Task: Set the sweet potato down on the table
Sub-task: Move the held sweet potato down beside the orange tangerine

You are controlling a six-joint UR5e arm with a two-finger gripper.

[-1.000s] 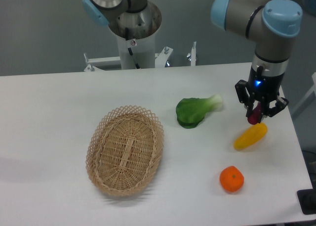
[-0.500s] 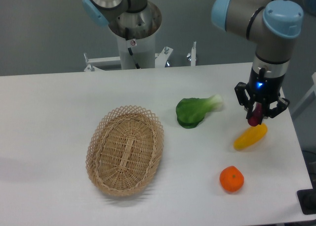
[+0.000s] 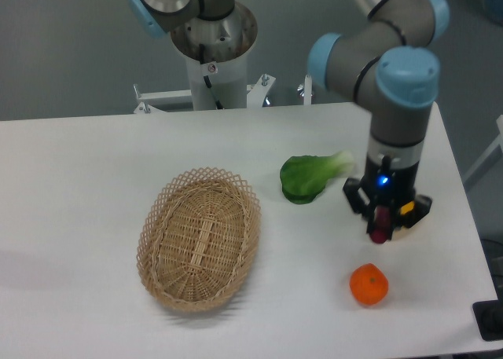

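Note:
My gripper [image 3: 381, 227] is shut on the sweet potato [image 3: 380, 225], a small dark reddish-purple tuber held upright between the fingers, well above the white table [image 3: 94, 178]. It hangs at the right side of the table, right of the green vegetable and above the orange fruit. The gripper body hides most of the yellow vegetable [image 3: 406, 208] behind it.
An oval wicker basket [image 3: 200, 238] sits left of centre. A green leafy vegetable [image 3: 308, 175] lies near the middle. A round orange fruit [image 3: 368, 285] lies near the front right. The robot base [image 3: 214, 53] stands at the back edge.
The arm has swung left and toward the front with the sweet potato, from above the yellow vegetable's right end to in front of it, and lower toward the table.

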